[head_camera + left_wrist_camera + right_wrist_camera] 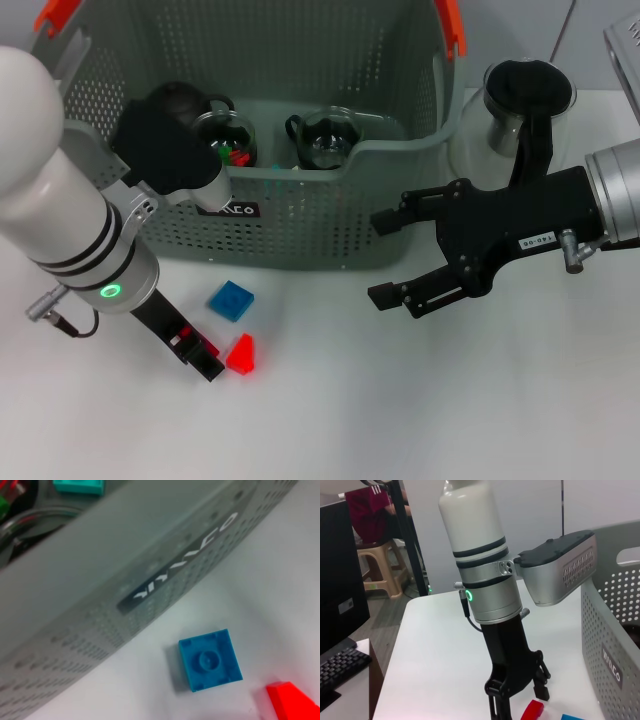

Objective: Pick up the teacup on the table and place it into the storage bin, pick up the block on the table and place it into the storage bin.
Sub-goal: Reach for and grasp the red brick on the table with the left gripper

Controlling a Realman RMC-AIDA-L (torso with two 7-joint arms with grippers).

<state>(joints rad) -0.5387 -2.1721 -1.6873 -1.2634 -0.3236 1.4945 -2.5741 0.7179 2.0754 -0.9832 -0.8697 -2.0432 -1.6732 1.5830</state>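
Note:
A red wedge-shaped block (241, 354) lies on the white table in front of the storage bin (300, 235), with a blue square block (231, 299) just behind it. My left gripper (212, 362) is down at the table, open, with one finger right beside the red block (532, 710). The left wrist view looks at the blue block (210, 660), the red block (292, 700) and the bin wall (125, 580). Two glass teacups (325, 140) (224, 140) stand inside the bin. My right gripper (380, 258) hovers open and empty at the bin's front right corner.
A glass kettle with a black lid (520, 100) stands on the table right of the bin. A teal block (80, 485) lies inside the bin. Orange clips (452, 25) sit on the bin's handles. A grey device (625, 40) shows at the far right edge.

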